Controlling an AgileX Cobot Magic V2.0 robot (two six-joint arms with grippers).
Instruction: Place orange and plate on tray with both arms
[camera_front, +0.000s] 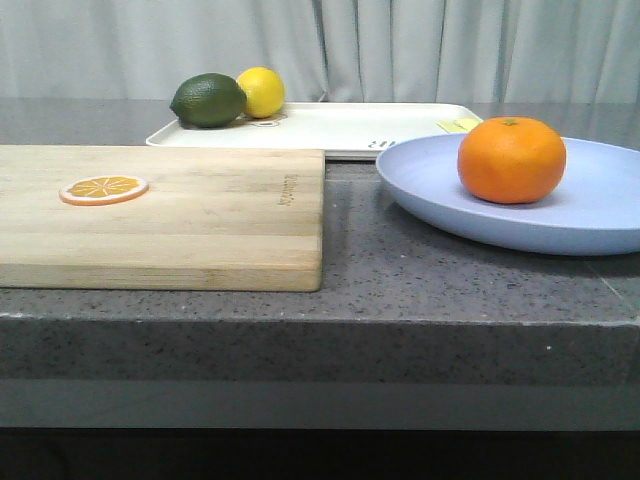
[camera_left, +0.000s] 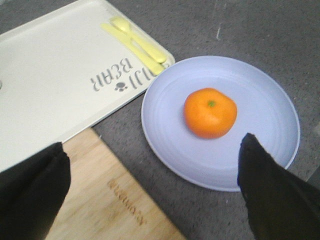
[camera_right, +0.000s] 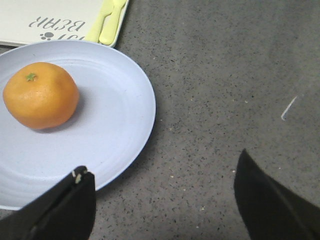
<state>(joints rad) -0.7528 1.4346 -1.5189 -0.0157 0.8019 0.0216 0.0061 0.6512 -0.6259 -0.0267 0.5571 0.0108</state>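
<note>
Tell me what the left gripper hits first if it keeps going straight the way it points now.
Probably the near rim of the plate, just short of the orange, judging by where the open left gripper is centred. Depth is unclear, so the cutting board edge could come first.

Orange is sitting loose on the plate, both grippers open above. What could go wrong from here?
1. The orange rests free on the shallow plate; tilting the plate during a lift would likely roll it off.
2. The tray already holds an avocado, lemon and yellow cutlery, so the plate may land on the cutlery.
3. The left gripper hangs over both the cutting board and the plate rim, so it may catch the board.
</note>
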